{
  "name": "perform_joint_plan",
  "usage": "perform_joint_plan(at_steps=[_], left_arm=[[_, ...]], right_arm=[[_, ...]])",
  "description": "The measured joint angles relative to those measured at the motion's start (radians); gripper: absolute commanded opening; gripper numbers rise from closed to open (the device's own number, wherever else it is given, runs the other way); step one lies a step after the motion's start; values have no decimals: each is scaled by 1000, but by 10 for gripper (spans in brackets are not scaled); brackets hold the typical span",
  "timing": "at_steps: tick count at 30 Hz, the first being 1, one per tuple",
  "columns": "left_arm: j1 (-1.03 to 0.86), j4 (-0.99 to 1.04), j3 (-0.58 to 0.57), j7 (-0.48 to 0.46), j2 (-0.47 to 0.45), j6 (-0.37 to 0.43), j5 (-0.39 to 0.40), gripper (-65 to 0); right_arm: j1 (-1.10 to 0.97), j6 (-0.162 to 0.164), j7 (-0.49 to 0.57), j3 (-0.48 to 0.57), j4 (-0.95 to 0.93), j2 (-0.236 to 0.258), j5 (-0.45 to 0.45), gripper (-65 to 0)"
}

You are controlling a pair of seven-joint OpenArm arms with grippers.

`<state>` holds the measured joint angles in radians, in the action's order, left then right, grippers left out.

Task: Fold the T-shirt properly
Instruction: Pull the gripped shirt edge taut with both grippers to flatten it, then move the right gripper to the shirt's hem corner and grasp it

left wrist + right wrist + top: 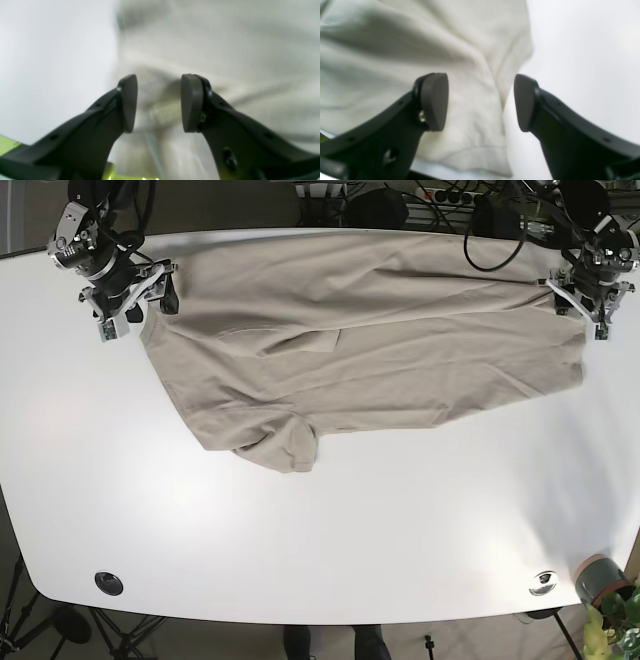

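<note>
Beige T-shirt (370, 340) lies spread across far half of white bench (300, 540), creased, one sleeve folded out toward near side. Left gripper (159, 103) at shirt edge on base view's right, jaws apart, blurred cloth between and below pads. Right gripper (481, 102) at opposite shirt corner, jaws apart, over cloth edge, nothing clamped. Small plant pot (600, 580) at near bench corner.

T-shirt (370, 345) lies across the table's (320, 530) far half, between both arms.

T-shirt (225, 50) blurred — far hem (400, 232) cut off.
</note>
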<state>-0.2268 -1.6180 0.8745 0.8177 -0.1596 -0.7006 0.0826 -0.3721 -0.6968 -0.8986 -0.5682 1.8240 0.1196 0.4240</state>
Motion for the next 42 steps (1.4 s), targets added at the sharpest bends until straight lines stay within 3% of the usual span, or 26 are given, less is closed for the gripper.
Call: perform_joint_plan(at_steps=[10, 17, 25, 37, 42], left_arm=[[89, -105, 13, 2, 0, 0, -3, -392], [155, -116, 14, 36, 8, 0, -11, -392], [175, -115, 13, 34, 7, 0, -14, -392], [159, -113, -21, 34, 9, 0, -13, -392], [142, -113, -22, 35, 9, 0, -12, -392]], right_arm=[[184, 1, -45, 21, -12, 9, -5, -265], [381, -1, -76, 100, -147, 26, -142, -265], [541, 0, -70, 139, -304, 25, -188, -265], [740, 5, 102, 145, -717, 31, -196, -265], [758, 8, 160, 193, -813, 61, -193, -265]])
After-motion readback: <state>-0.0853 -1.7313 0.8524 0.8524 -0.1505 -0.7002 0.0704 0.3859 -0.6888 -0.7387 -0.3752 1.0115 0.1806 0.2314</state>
